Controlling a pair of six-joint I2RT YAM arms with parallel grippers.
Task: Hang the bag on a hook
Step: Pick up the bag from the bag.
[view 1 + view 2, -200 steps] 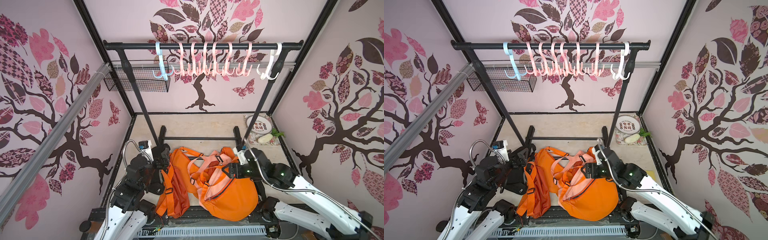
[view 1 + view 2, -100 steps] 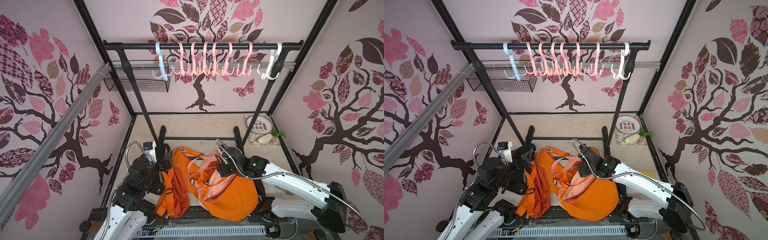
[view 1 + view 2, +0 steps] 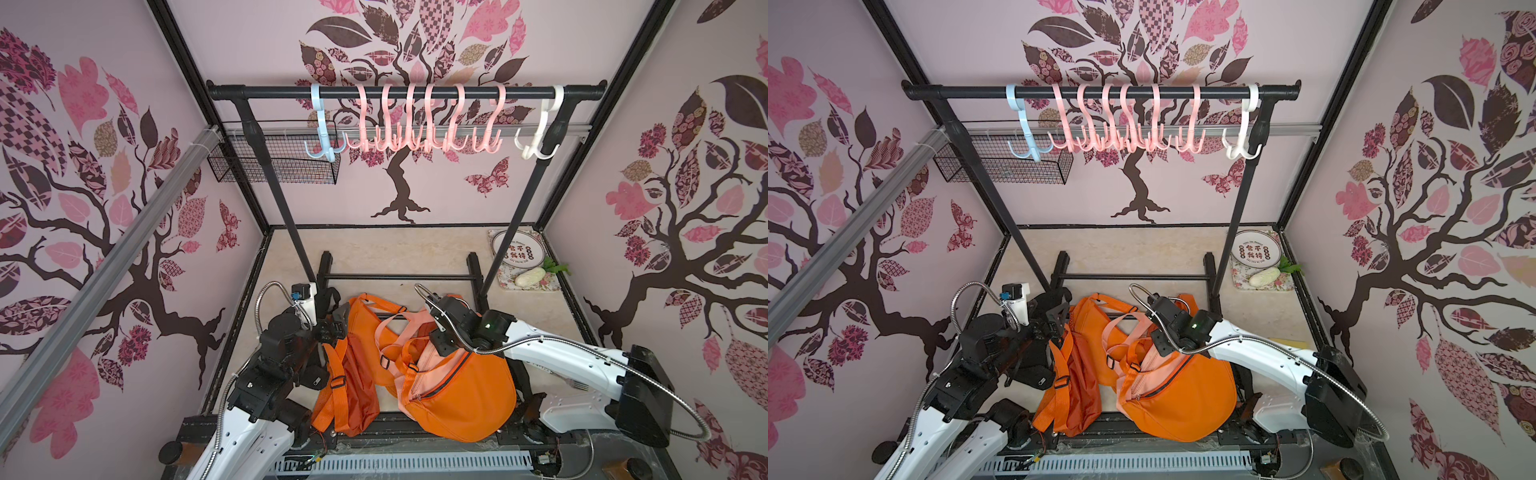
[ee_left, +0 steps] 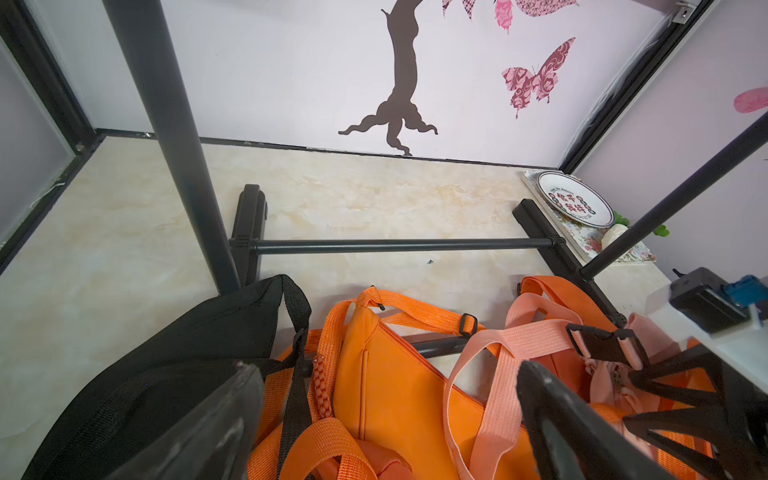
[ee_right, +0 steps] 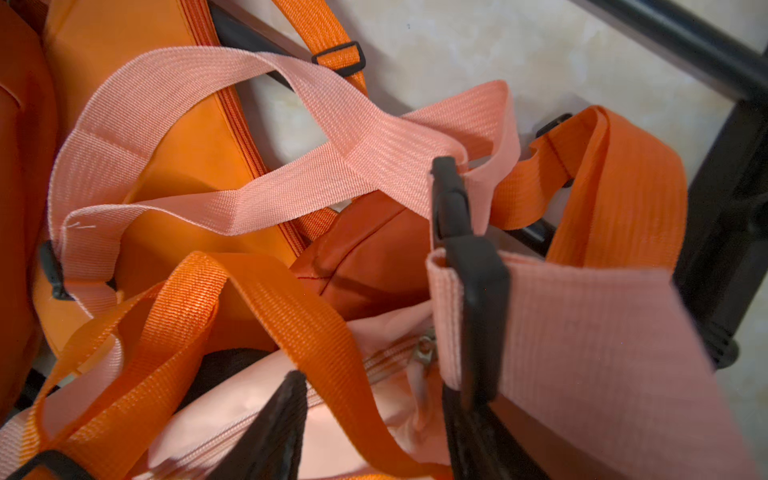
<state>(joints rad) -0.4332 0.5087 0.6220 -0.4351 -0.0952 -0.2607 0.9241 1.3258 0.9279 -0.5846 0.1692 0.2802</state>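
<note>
Right gripper (image 5: 374,386), jaws half-apart, nothing pinched; salmon-pink webbing strap with black buckle (image 5: 257,195) lies at its fingertips. Left gripper (image 4: 386,386) wide, farther off.

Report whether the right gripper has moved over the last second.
Yes. In both top views the right gripper has shifted left in the picture, away from the rack's right upright, over the orange bag.

Bags (image 3: 457,395) before rack (image 3: 270,92); plate (image 3: 519,249) behind, right

We saw bright even light, soft shadows, bowed top-view edges, and the pink strap (image 5: 582,332) blurred close-up.
</note>
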